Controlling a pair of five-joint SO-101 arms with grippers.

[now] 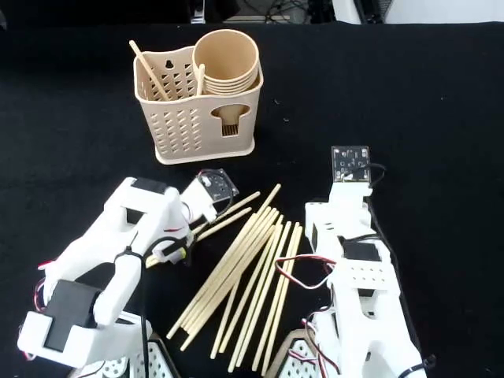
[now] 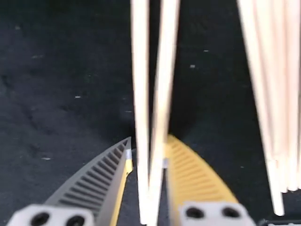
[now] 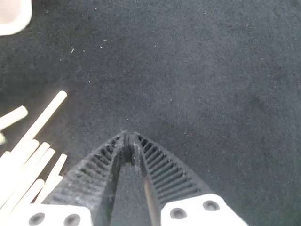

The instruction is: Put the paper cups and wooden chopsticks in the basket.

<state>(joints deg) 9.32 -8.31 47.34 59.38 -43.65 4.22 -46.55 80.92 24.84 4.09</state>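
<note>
Left gripper (image 2: 148,146) clamps two chopsticks (image 2: 140,70), plain in wrist view.

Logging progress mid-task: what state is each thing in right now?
basket: upright, partly filled
paper cups: stacked, inside basket
loose chopsticks: lying on table
held chopsticks: clamped between left jaws
left gripper: shut on held chopsticks
right gripper: shut, empty

Gripper (image 3: 129,143) closed over blk cloth (image 3: 211,70); chopsticks (image 3: 28,155) nr it; maybe basket (image 3: 14,16) corner.
</note>
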